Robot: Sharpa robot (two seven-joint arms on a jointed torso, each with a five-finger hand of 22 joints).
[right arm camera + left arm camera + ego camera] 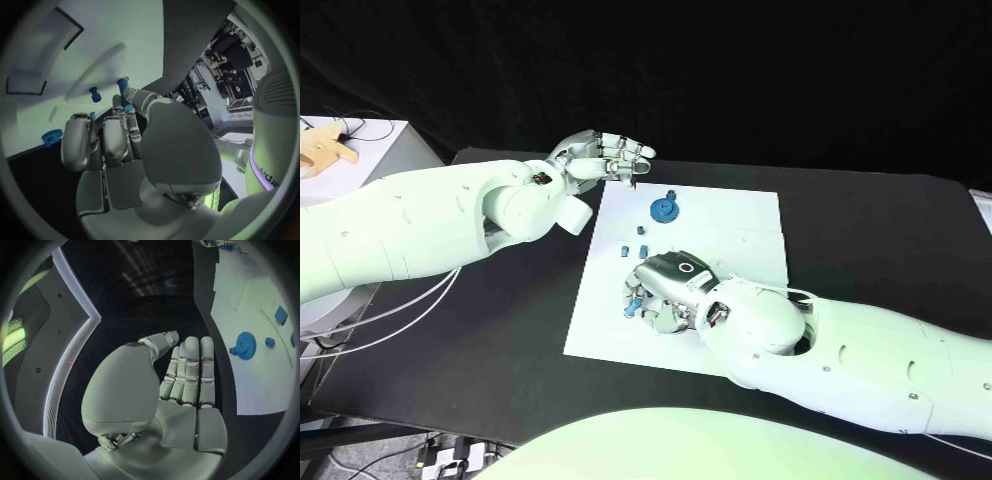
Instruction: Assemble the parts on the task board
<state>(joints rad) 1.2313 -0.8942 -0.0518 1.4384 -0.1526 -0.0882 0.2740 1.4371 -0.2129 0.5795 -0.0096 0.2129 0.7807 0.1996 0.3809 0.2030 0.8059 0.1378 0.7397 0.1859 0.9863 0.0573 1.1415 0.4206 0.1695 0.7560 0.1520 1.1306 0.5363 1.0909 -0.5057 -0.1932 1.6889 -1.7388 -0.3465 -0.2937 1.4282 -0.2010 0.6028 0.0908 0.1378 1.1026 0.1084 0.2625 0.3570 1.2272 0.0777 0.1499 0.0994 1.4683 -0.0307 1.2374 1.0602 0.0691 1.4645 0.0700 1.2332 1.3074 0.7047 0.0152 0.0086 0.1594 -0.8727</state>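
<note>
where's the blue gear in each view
Head view: blue gear on the far part of the white board, near the left hand.
Left wrist view: gear on the board, beyond the fingertips.
Right wrist view: probably the ridged blue piece at the board's edge.
Shared landmark: the white board.

Two glossy white arms (430, 225), each ending in a silver robot hand (603, 158).

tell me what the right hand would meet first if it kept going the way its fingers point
Probably the table top: the right hand points down at a slant, already holding a small blue peg. The exact spot can't be judged; depth is unclear.
</note>
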